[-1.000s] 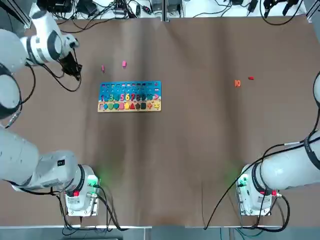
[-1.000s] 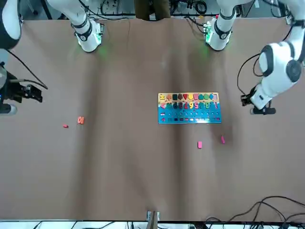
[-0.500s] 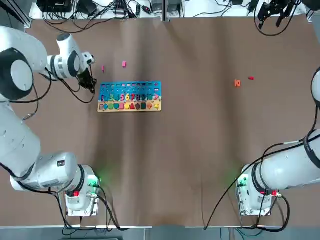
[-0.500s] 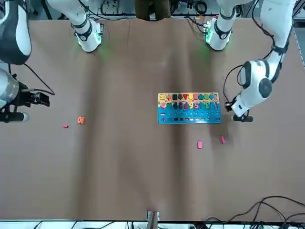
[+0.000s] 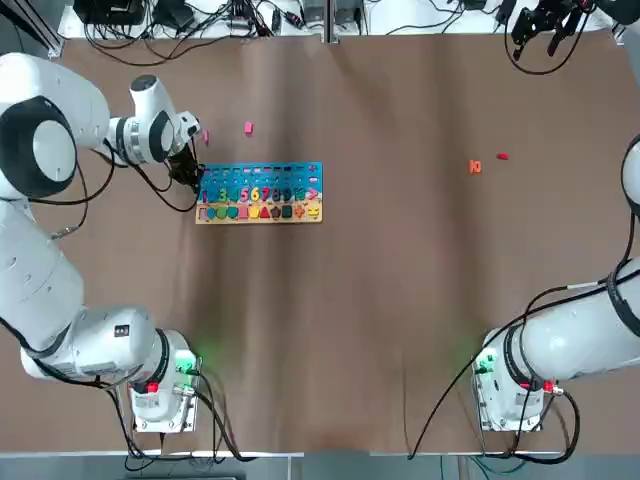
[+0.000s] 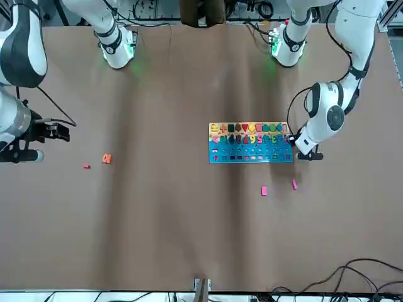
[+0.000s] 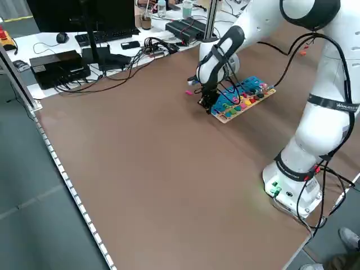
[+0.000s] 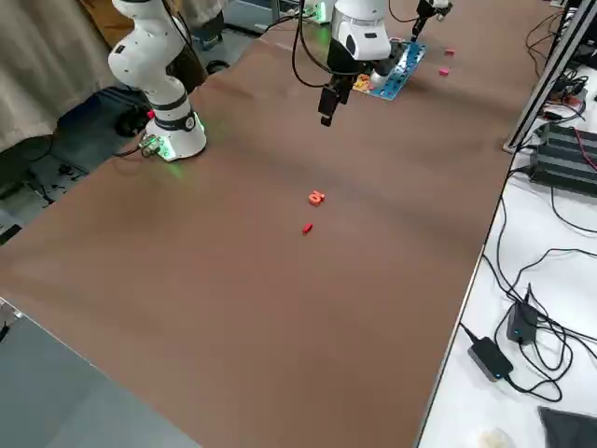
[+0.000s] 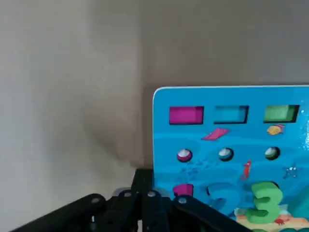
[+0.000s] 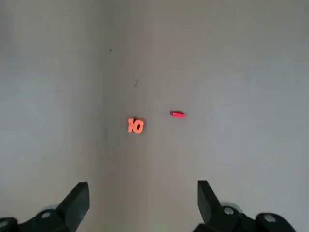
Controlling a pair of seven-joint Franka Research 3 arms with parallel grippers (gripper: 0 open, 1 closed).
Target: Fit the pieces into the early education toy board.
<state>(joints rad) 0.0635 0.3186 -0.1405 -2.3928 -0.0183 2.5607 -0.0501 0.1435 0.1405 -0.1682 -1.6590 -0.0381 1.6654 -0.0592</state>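
Top view lays out a wide brown worktop (image 5: pixel 380 300) with the early education toy board (image 5: pixel 260 192) on its left half, blue strip on the far side and pale wooden strip toward the robot. The left gripper (image 5: pixel 188 172) sits low at the board's left end, touching it or just beside it; its wrist view shows the fingers (image 9: pixel 145 203) drawn together with nothing between them, right against the board's edge. The right gripper (image 5: pixel 540 20) hangs at the far right corner of the worktop, fingers (image 10: pixel 77 200) spread wide and empty, looking down from well above on the two orange-red pieces.

The biggest risk, as I judge it, is the board itself: with closed fingers pressed to its left end, any sideways travel could shove or twist it, and it looks light and flat enough to slide easily. A skewed board would make every later placement harder.

Next is the pick. The pink pieces (image 5: pixel 248 127), one of them (image 5: pixel 206 135) partly behind the left arm, lie just beyond the board's far edge. They are tiny and flat, so fingers coming down slightly off centre could flick them away.

Smallest concern: the orange-red number piece (image 5: pixel 475 167) and the red bit (image 5: pixel 502 156) lie near each other on the right half, so a wide-open grasp might catch both at once.
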